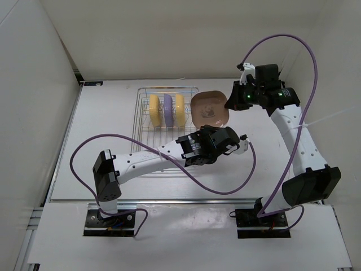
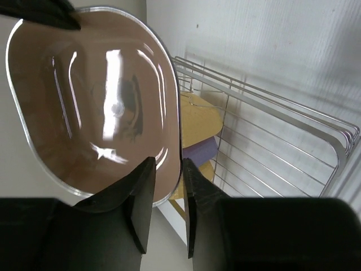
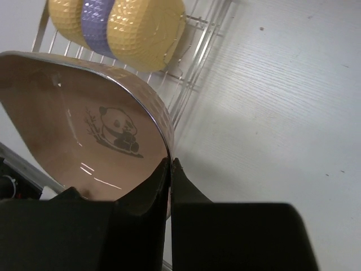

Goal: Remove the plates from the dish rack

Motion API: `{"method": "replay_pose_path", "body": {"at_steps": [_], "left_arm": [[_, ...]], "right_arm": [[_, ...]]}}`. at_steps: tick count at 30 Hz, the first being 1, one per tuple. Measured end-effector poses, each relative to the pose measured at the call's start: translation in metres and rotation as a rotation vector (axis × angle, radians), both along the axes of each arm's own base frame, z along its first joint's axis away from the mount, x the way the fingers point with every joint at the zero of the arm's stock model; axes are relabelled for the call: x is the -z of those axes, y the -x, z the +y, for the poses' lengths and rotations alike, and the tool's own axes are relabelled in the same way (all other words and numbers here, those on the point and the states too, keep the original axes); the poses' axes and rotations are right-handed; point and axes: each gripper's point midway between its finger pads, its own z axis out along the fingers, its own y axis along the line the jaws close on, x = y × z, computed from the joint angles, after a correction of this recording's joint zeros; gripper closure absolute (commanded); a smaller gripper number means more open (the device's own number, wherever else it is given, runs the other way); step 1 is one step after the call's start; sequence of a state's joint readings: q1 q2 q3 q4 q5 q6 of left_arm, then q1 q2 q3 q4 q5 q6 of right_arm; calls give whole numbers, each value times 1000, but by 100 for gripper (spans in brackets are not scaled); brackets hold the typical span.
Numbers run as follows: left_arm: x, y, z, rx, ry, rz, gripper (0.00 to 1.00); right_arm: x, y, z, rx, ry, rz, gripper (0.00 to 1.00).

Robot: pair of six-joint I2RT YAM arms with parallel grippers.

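The tan-pink plate (image 1: 210, 108) with a panda drawing (image 3: 115, 129) hangs in the air just right of the dish rack (image 1: 141, 121). My right gripper (image 1: 228, 104) (image 3: 170, 161) is shut on its right rim. My left gripper (image 1: 211, 130) (image 2: 168, 161) sits at the plate's near edge; its jaws stand apart, and the rim (image 2: 163, 169) lies loosely in the gap between them. Two yellow plates (image 1: 154, 110) (image 1: 179, 109) and a purple plate (image 1: 167, 109) stand on edge in the rack, also seen as yellow plate (image 3: 144, 31) and purple plate (image 3: 96, 22).
The wire rack (image 2: 271, 130) stands at the back centre-left of the white table (image 1: 265, 152). White walls close in the back and both sides. Purple cables loop over the table beside each arm.
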State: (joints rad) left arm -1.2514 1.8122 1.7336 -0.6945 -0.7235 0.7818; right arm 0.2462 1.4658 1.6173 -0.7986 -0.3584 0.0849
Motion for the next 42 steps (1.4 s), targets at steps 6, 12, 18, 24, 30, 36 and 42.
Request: {"method": "replay_pose_path", "body": {"at_steps": [6,12,18,24,30,36,42], "left_arm": [[1,1,1,-12,9,9,45],[2,-2,5,-32,23,24,26],[-20,-17,11,-77,117,49,1],[-67,-65,51,-212,313,63,1],[-77,-125,124,-406,487,134,1],[-76,-160,193,-553,668,243,1],[-71,-167,217,-570,812,374,1]], "right_arm": [[9,-16,-26,111,19,19,100],[29,-31,-39,164,43,65,100],[48,-53,-52,200,76,96,100],[82,-92,-81,246,121,137,100],[133,-119,-108,261,163,223,100],[176,-137,-132,281,183,299,100],[203,-150,-145,290,194,342,100]]}}
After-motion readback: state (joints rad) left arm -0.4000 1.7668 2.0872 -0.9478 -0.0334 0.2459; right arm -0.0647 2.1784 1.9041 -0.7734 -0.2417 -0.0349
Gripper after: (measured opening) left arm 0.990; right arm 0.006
